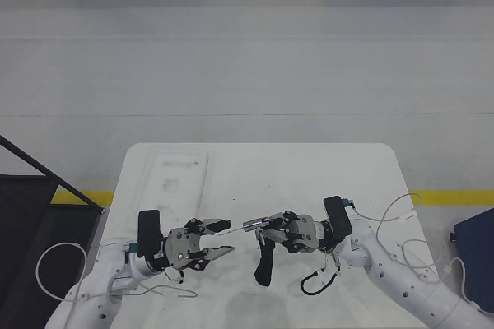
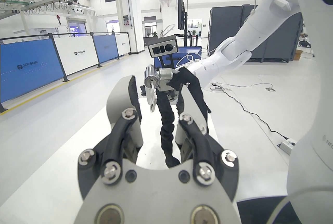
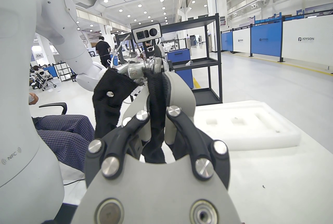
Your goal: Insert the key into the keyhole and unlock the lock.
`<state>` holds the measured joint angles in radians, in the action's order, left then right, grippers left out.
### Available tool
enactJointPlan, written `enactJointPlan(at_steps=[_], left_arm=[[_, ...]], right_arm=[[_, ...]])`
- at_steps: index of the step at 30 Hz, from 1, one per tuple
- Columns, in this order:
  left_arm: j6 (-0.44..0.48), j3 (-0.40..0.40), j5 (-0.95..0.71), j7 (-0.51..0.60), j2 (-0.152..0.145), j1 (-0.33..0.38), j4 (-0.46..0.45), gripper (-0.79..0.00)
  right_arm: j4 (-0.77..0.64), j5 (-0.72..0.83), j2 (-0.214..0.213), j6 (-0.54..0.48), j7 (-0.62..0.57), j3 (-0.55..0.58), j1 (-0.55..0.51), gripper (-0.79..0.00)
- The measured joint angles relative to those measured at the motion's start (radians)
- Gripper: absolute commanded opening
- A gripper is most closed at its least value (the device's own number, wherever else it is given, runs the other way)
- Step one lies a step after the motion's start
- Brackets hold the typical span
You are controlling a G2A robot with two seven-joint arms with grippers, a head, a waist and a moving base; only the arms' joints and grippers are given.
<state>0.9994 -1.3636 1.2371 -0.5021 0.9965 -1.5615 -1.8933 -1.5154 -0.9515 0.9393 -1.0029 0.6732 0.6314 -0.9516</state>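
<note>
Two grippers are facing each other above the near part of the white rectangular table point(image 1: 329, 177), both quite close to the robot. The left gripper point(image 1: 229, 236) is standing with its two fingers spread apart and is gripping nothing. Its fingertips are pointing toward the end of the lock, which is sitting just beyond them.

The right gripper point(image 1: 267, 227) is pressing its fingers together on the cable of the silver metal cylinder lock point(image 2: 151, 76) and is holding it above the table, with the round keyhole face turned to the left gripper. The small flat silver key point(image 2: 153, 98) is sitting at this keyhole face, and its broad head is sticking out toward the left gripper, a little tilted. I cannot tell how deep the blade is going into the keyhole. No finger of the left gripper is touching the key.

The lock's thick black fabric-covered cable point(image 1: 263, 265) is hanging down from the lock between the two grippers, and its lower end is hanging clear of the table top.

Farther on the table, on the left arm's side, a white foam tray with shallow rectangular hollows point(image 1: 177, 177) is lying flat, well apart from both grippers. On both sides of the table, a yellow line point(image 1: 461, 197) is running across the pale grey floor.
</note>
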Motion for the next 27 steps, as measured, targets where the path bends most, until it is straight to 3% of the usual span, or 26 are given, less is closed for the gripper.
enactJointPlan(at_steps=[6,9,10,20,23,27], left_arm=[[0.006,0.0,0.011,-0.001,0.0,-0.002,0.0,-0.511],[0.006,-0.001,0.018,-0.005,0.0,-0.003,-0.007,-0.653],[0.006,-0.002,0.021,-0.007,0.0,-0.004,-0.009,-0.785],[-0.017,-0.021,0.146,-0.024,-0.005,-0.006,-0.045,-0.785],[-0.056,-0.03,0.243,-0.074,-0.007,-0.007,-0.082,-0.785],[-0.156,-0.039,0.506,-0.184,-0.019,0.006,-0.13,-0.785]], right_arm=[[0.0,0.0,0.0,0.0,0.0,0.0,0.0,-0.785],[0.0,0.0,0.0,0.0,0.0,0.0,0.0,-0.785],[0.0,0.0,0.0,0.0,0.0,0.0,0.0,-0.785],[0.0,0.0,0.0,0.0,0.0,0.0,0.0,-0.785],[0.0,0.0,0.0,0.0,0.0,0.0,0.0,-0.785],[0.0,0.0,0.0,0.0,0.0,0.0,0.0,-0.785]])
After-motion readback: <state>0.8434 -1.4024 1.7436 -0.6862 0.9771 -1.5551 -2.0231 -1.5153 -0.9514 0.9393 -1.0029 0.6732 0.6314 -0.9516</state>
